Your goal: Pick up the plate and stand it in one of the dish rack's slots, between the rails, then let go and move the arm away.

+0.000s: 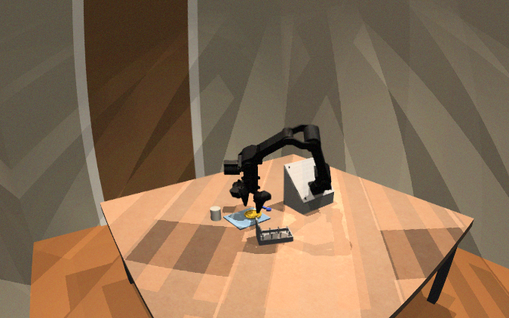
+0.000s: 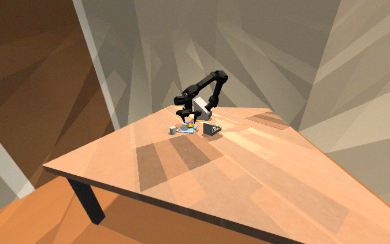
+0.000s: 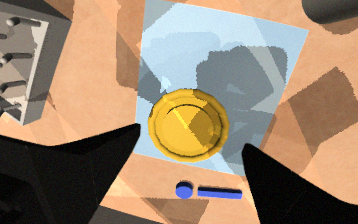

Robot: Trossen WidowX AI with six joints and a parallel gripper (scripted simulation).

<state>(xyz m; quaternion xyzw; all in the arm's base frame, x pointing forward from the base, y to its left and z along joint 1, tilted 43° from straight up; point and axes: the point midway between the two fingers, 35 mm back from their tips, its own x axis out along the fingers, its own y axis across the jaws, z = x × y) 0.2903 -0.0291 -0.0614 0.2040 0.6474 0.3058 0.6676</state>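
The yellow round plate [image 1: 252, 214] [image 2: 189, 125] [image 3: 187, 127] lies flat on a light blue mat [image 1: 240, 223] [image 2: 190, 130] [image 3: 180, 20], near one of its edges. My gripper [image 1: 252, 209] [image 2: 189, 122] [image 3: 191, 138] points down and is open and empty, just above the plate. In the wrist view its fingertips stand on either side of the plate, apart from it. The grey dish rack [image 1: 275, 240] [image 2: 209, 129] [image 3: 55, 55] stands on the table beside the mat, with a taller wall at one end and rows of short pegs. No plate stands in it.
A grey-white cup [image 1: 215, 213] [image 2: 172, 130] [image 3: 340, 7] stands on the other side of the mat from the rack. A small blue utensil [image 1: 268, 209] [image 3: 220, 192] lies just beyond the mat. A grey wedge-shaped block [image 1: 298, 178] [image 2: 201, 107] stands at the arm's base.
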